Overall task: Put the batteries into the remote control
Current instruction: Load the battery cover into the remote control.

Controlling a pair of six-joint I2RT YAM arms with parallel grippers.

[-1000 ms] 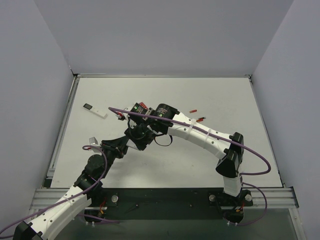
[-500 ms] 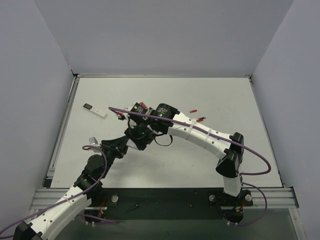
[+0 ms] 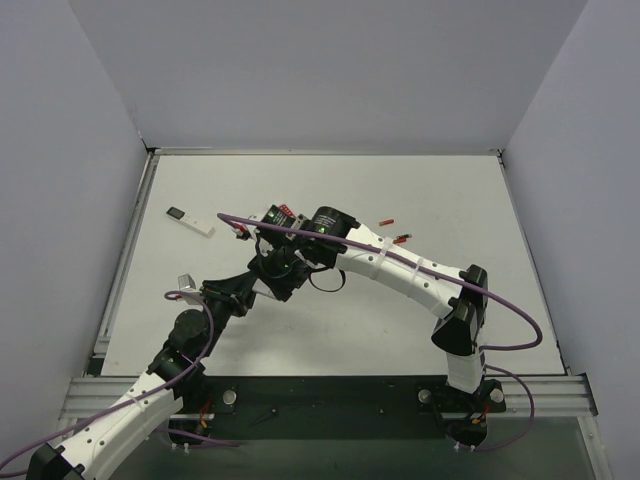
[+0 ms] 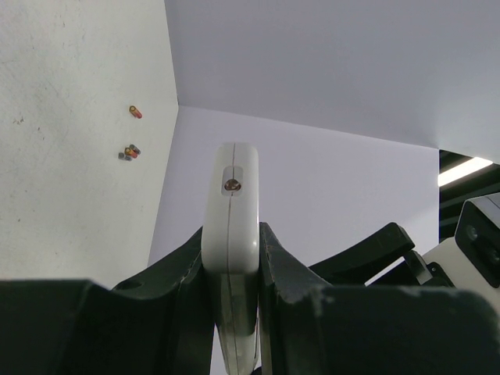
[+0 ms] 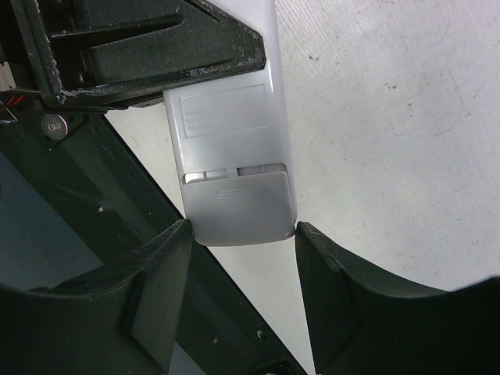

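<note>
Firmly, our left gripper point(image 4: 232, 269) clamps the remote control point(image 4: 231, 195); our right gripper point(image 5: 241, 269) stands spread, flanking its battery cover point(image 5: 238, 209).

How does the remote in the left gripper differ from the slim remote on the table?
The remote control is broad, white-backed; the slim remote is narrow with a dark end. The remote control is clamped in the left gripper; the slim remote lies flat, untouched. Both are mainly white.
</note>
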